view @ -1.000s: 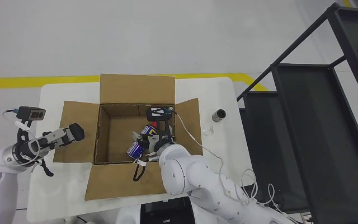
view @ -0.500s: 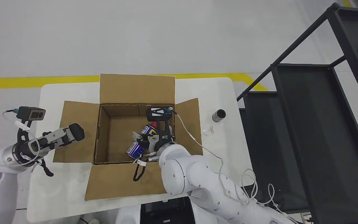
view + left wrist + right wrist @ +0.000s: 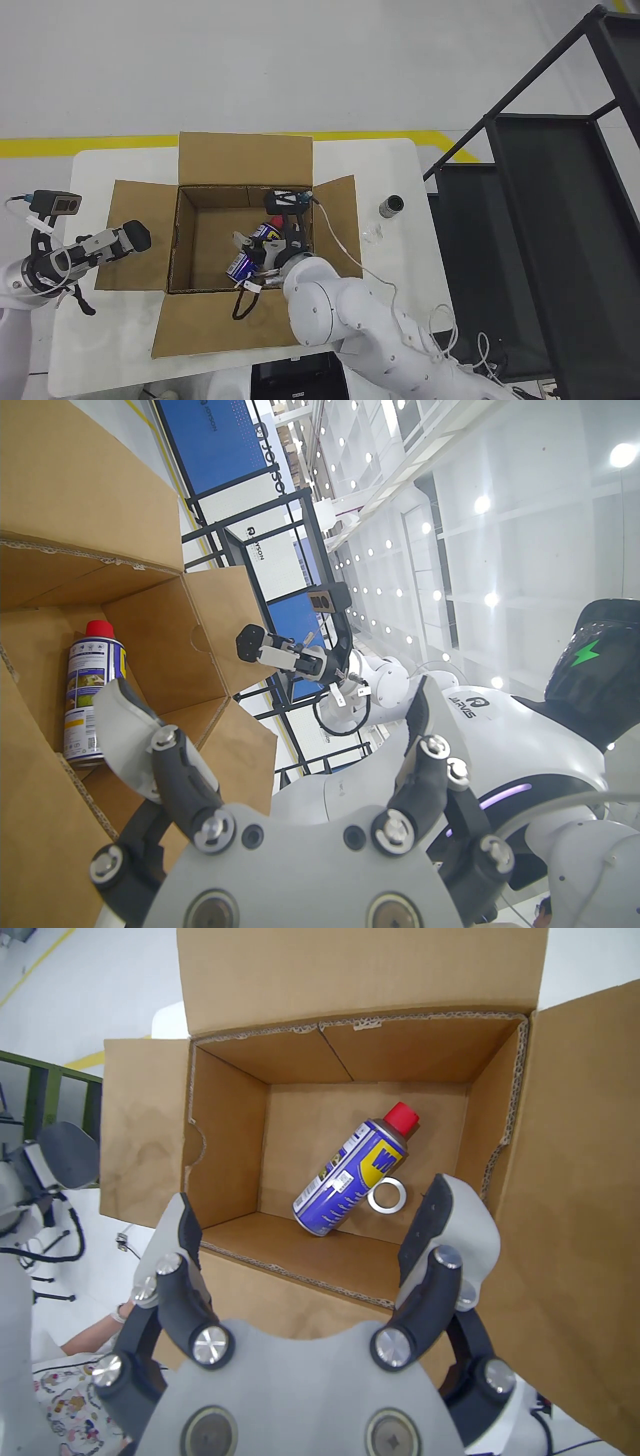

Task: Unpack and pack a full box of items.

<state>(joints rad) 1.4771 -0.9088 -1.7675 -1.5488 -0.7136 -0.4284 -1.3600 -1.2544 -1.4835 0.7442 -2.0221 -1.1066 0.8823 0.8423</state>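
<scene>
An open cardboard box point(image 3: 246, 158) stands mid-table with all its flaps folded out. Inside lies a blue and yellow spray can point(image 3: 350, 1173) with a red cap, flat on the box floor, and a metal ring point(image 3: 387, 1195) rests beside it. My right gripper point(image 3: 312, 1200) hangs open above the box's near edge, over the can point(image 3: 240, 268) and clear of it. My left gripper point(image 3: 270, 710) is open and holds nothing. It sits over the box's left flap point(image 3: 133, 238). From the left wrist the can point(image 3: 90, 695) lies in the box point(image 3: 75, 500), with the right gripper point(image 3: 252, 642) off to its right.
A small dark cylinder point(image 3: 391, 206) and a clear item point(image 3: 372, 233) sit on the white table point(image 3: 380, 165) right of the box. A black shelving rack point(image 3: 540, 200) stands beyond the table's right edge.
The right arm has shifted slightly over the box, and its dangling cable has swung a little. The left arm has stayed where it was.
</scene>
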